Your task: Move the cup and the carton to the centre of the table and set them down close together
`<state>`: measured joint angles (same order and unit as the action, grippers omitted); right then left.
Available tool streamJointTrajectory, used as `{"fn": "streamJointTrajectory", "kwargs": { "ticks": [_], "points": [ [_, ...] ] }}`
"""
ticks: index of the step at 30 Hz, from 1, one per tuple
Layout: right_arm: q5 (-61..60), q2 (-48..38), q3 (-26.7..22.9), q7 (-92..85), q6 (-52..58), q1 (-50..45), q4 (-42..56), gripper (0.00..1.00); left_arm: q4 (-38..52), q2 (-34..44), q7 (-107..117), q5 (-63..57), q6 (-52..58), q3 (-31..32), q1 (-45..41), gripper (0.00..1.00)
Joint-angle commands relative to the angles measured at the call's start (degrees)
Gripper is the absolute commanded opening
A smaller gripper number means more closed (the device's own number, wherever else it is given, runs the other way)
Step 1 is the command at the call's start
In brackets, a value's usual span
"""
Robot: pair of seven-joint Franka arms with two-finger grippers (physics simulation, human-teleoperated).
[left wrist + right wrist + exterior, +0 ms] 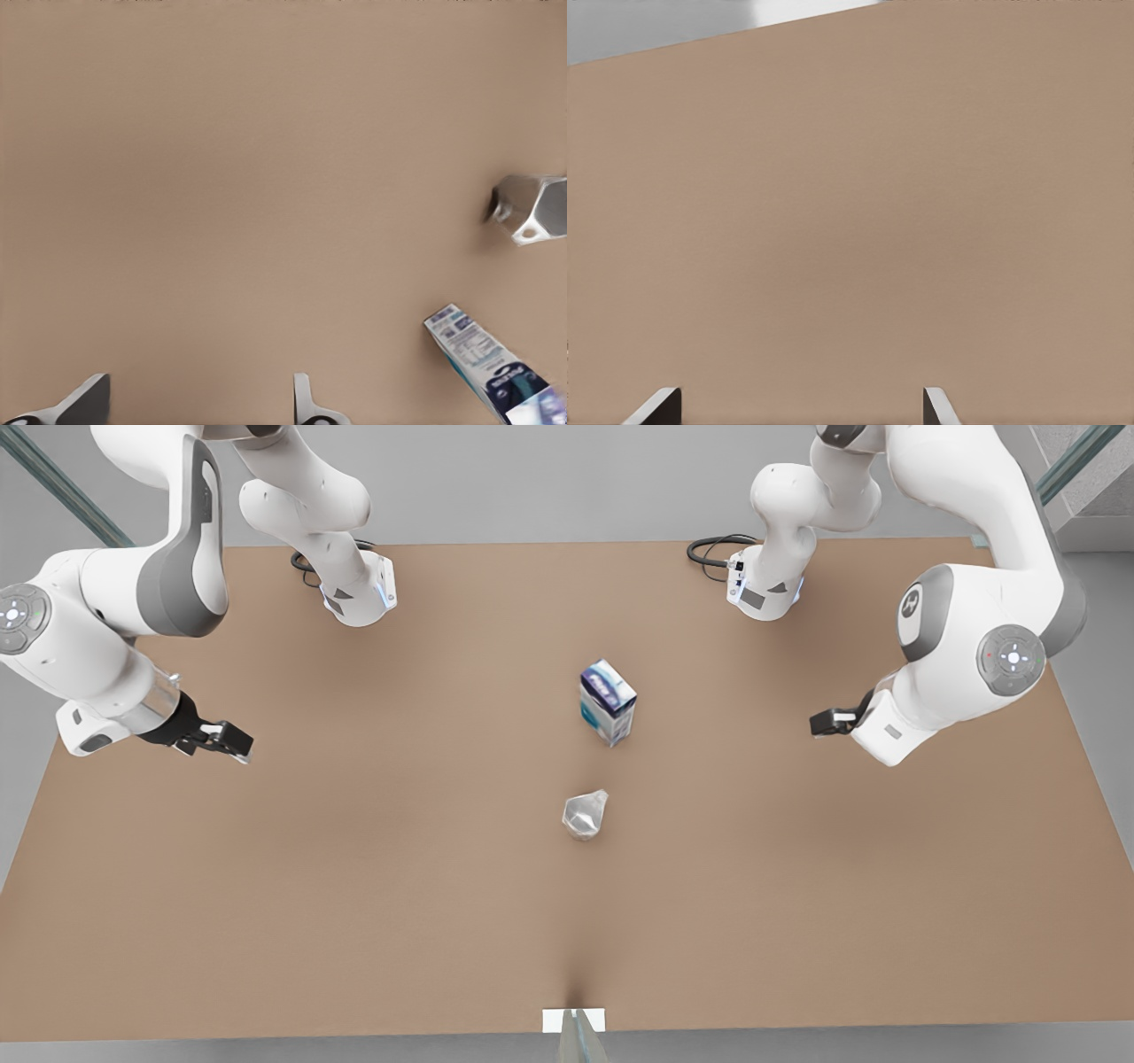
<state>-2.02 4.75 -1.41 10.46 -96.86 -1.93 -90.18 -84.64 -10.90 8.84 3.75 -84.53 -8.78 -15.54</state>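
Sitting at the near edge of the table [354, 921] is a small white tab [554, 1020]. Farther in, close to the table's middle, is the cup [585, 815], grey and faceted; I cannot tell whether it stands upright or is tipped. Beyond it, a short gap away and not touching it, is the carton [608, 701], white with blue and teal print, a corner turned toward the camera. Nothing holds either one.

About level with the carton, and well apart from it on either side, hang the two grippers. The left gripper [815, 724] is on the front view's right. In the left wrist view its fingers [89, 398] are spread wide with bare table between them, gripping nothing, and the cup and carton lie off to one side of it. The right gripper [237, 746] is on the front view's left, over bare table near that side's edge. In the right wrist view its fingers [660, 405] are likewise spread wide and empty, with the table edge and grey floor beyond.

Farthest back, near the far edge, stand the two arm bases [359, 598], each with a dark cable coiled beside it.
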Motion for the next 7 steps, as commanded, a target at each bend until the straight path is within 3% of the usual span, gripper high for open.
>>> {"fn": "streamJointTrajectory", "kwargs": {
  "ticks": [1, 7],
  "points": [
    [0.00, 0.00, 0.00, 0.00, 0.09, 0.00, 0.01, 1.00, 0.00, 0.00, 0.04, -0.58, -0.02, -0.01, 0.08, 1.00],
    [0.18, -0.35, 0.00, 0.00, 1.14, 0.00, 0.01, 1.00, 0.00, -0.18, 0.21, -0.41, -0.10, 0.08, 0.08, 1.00]
  ]
}}
